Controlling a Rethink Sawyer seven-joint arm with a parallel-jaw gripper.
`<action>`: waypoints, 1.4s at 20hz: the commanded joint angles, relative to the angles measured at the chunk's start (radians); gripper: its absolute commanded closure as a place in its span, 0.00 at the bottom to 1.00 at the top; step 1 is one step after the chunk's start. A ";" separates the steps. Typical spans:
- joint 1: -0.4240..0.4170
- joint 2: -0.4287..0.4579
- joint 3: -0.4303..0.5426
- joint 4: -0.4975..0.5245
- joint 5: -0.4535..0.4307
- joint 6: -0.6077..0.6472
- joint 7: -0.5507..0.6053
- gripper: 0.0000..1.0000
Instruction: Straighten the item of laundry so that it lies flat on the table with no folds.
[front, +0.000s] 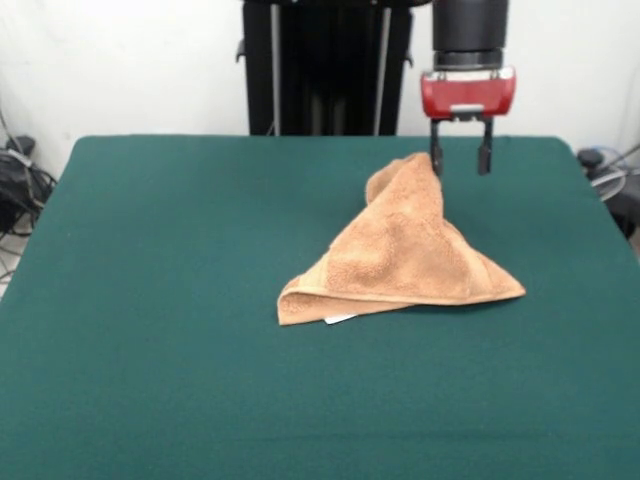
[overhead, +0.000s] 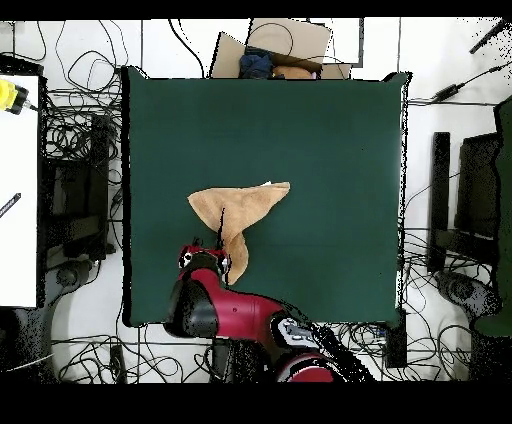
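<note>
Front view shows the green felt worktop (front: 150, 300) carrying a tan terry towel (front: 400, 255) heaped into a rough cone, with its broad base spread on the worktop and its peak pulled up toward the gripper (front: 460, 160). The gripper hangs just above and beside that peak; its two dark fingers (front: 484, 158) stand apart, and the peak's edge touches or nearly touches the finger nearer the towel, though nothing seems to be clamped between them, so I judge it open and empty. A small white label (front: 340, 319) peeks out under the towel's folded front edge, on the side of the towel away from the gripper.

From overhead, the towel (overhead: 240, 215) lies near the worktop's (overhead: 330, 130) middle, with a wide flat part and a narrower tongue running from it toward the gripper (overhead: 222, 258); that tongue is the raised fold. The towel's long axis therefore points from the gripper outward across the worktop, and the flattening pull would probably run along it, away from the flat part
</note>
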 joint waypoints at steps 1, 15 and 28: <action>-0.063 -0.003 0.126 -0.119 -0.011 0.170 0.158 0.00; -0.030 -0.014 0.072 -0.191 -0.002 0.229 0.136 0.00; -0.240 -0.149 0.134 -0.215 -0.250 0.425 -0.061 0.00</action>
